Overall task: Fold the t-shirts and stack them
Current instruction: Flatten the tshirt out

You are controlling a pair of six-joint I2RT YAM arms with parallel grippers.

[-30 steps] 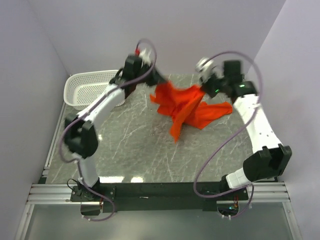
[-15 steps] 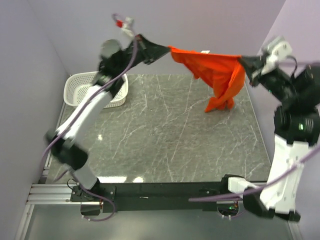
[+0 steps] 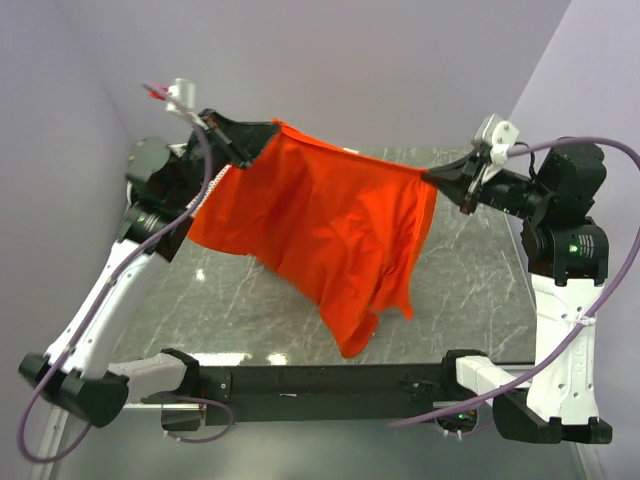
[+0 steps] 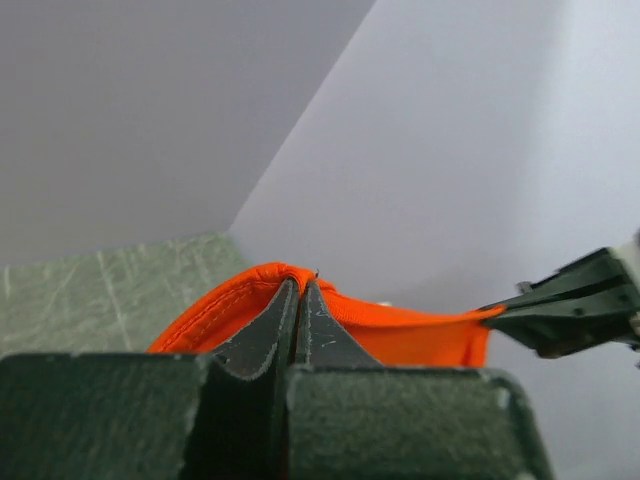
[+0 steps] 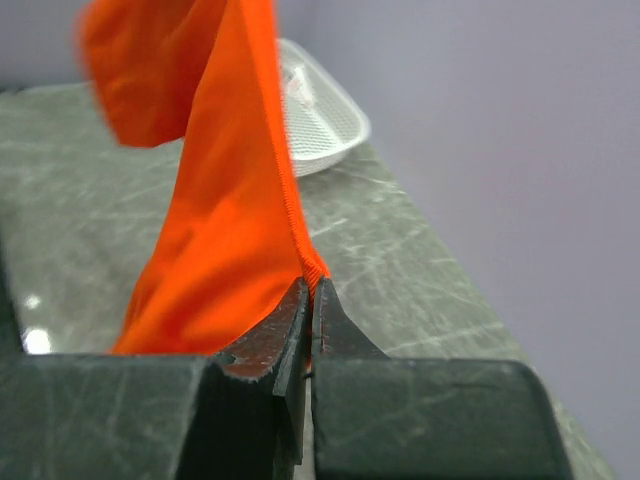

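Note:
The orange-red t-shirt hangs spread in the air above the marble table, stretched between both grippers, its lower edge drooping toward the table's near side. My left gripper is shut on its upper left corner; the hem shows pinched in the left wrist view. My right gripper is shut on its upper right corner; in the right wrist view the cloth rises from the closed jaws. The neck label is hidden.
The white perforated basket stands at the table's far left corner, mostly hidden behind my left arm and the shirt in the top view. Purple walls close in on the left, back and right. A black rail runs along the near edge.
Both arms have lifted the shirt off the table and pulled apart and toward the near side. The bunched shirt has opened into a wide hanging sheet.

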